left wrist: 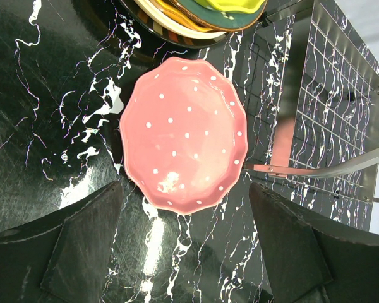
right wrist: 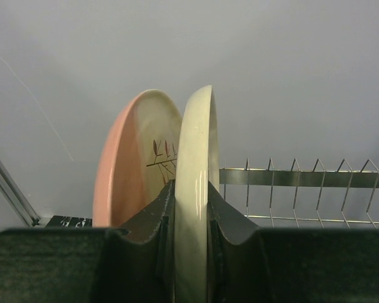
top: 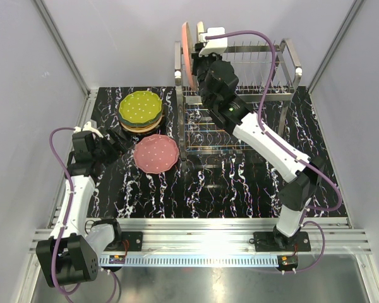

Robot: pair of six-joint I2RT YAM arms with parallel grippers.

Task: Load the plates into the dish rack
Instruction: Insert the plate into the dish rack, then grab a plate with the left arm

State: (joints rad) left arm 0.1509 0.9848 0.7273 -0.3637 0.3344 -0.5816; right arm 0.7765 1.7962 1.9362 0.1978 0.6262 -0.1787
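At the left, the left claw (left wrist: 184, 189) hangs with its fingers (left wrist: 82, 246) spread wide and nothing between them, low over the black marbled counter (top: 240, 183). Its tips are hard to pick out from above, dark against the dark surface.

Just past it the dotted pink plate (left wrist: 183, 136) lies flat and face up on the counter, touching no other plate. Behind it is the stack of plates (top: 141, 110), topped by a dotted green one. Only thin rims of the plates below show, so they cannot be counted, and the left wrist view cuts the pile off at its upper edge.

To the right stands the dish rack (top: 284, 91). At its left end a pink/cream plate (right wrist: 126, 164) stands on edge, its hollow face turned to the right and its lower part hidden behind a dark finger.

Just beside that plate, the right claw (right wrist: 191, 186) is clamped on a cream plate (right wrist: 194, 139), seen edge-on. The plate is upright and parallel to its neighbour, with its faces to left and right along the rack's row of tines. Its bottom is lost between the fingers, so whether it sits in a slot cannot be told. From above, the wrist housing covers most of this grip.
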